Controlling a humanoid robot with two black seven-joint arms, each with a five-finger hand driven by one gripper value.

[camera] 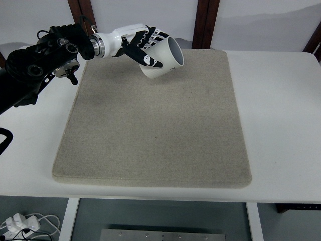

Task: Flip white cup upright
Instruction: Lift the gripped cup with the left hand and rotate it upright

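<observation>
A view looking steeply down on a white desk (281, 125) with a large grey-beige mat (155, 130) lying flat across its middle. The mat serves as the landmark here.

Nearest the camera, below the mat's front edge and under the desk's front rim, a white power plug with cables (22, 222) lies on the floor at the lower left. A grey metal plate (153, 234) shows at the bottom centre.

The mat's surface is bare over its front and middle.

At the mat's far left corner, the robot's left arm (40, 63) reaches in from the left edge of the picture. It is black and bulky with a white wrist section. Its left hand (143, 45) has black and white fingers (150, 60) wrapped around the outside of a white cup (165, 57), clamped on it.

The cup is over the mat's far edge, near the middle of that edge. It is tilted, with its open mouth facing up and to the right, toward the far side. Whether its base touches the mat cannot be told.

Beyond the mat, a pale wall with dark brown wooden uprights (208, 22) stands behind the desk.
</observation>
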